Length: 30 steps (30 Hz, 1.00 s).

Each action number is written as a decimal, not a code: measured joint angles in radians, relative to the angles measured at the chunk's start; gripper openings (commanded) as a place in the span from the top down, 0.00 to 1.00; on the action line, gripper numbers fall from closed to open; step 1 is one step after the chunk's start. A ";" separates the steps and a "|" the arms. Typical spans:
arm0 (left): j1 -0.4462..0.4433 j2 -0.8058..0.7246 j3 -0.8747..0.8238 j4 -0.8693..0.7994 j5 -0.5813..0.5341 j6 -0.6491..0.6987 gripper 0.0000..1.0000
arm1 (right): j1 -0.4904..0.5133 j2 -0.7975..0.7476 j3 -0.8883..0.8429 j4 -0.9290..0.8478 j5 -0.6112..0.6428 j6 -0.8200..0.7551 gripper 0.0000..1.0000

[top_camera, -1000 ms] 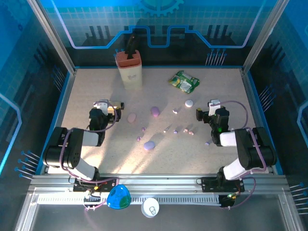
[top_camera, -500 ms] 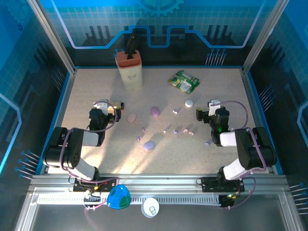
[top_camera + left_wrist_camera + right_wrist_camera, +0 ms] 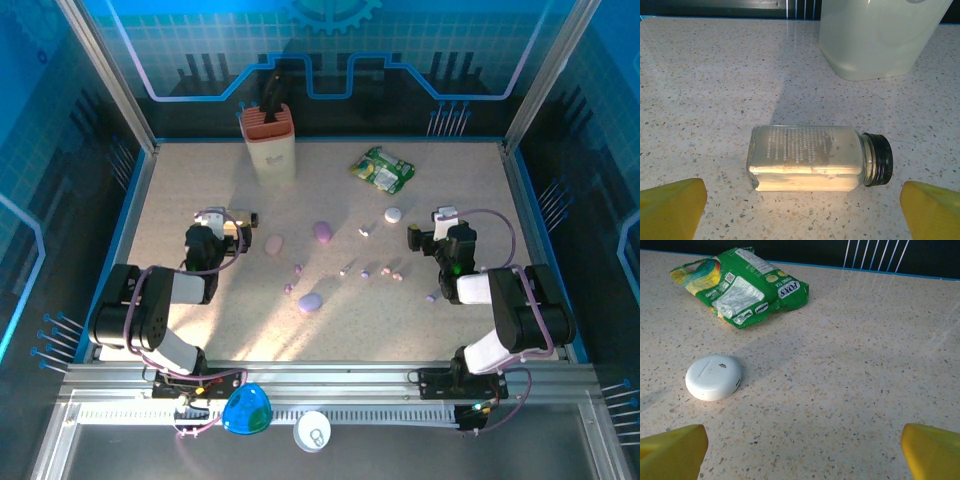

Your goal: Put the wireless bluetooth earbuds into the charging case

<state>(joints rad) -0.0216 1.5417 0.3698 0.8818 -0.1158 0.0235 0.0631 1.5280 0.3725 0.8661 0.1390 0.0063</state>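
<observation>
From above, I counted about eight tiny lilac, white and pink earbuds (image 3: pixel 365 272) strewn over the middle of the tabletop (image 3: pixel 480 180), among two purple cases (image 3: pixel 310 301), one pale pink case and one white case (image 3: pixel 393 214). None sat in a case, so the work seemed not begun. The left fingers (image 3: pixel 243 222) and right fingers (image 3: pixel 413 238) flanked them. At the left wrist, the fingers gaped wide and empty before one glass jar (image 3: pixel 810 157) lying on its side. At the right wrist they also gaped empty, facing the white case and one green packet (image 3: pixel 742 285).

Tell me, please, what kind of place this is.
Probably a robot test cell in a lab, not a home. An aluminium frame with blue printed panels encloses a speckled table, two arms are bolted at its near edge, and unrelated items lie about: earbuds, a snack packet, a glass jar.
</observation>
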 measured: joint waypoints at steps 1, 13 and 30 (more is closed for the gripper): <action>0.000 -0.016 0.000 -0.013 0.000 0.000 0.01 | 0.002 -0.020 0.000 -0.011 0.003 0.000 0.00; -0.084 -0.346 0.050 -0.259 -0.023 0.034 0.01 | 0.061 -0.332 0.106 -0.341 -0.010 0.040 0.00; -0.325 -0.092 0.539 -1.086 -0.010 0.034 0.01 | 0.344 -0.250 0.230 -0.630 -0.066 0.208 0.00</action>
<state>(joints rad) -0.3466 1.4498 0.9085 -0.2047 -0.1261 0.0578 0.4072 1.2781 0.6022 0.2363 0.0734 0.2146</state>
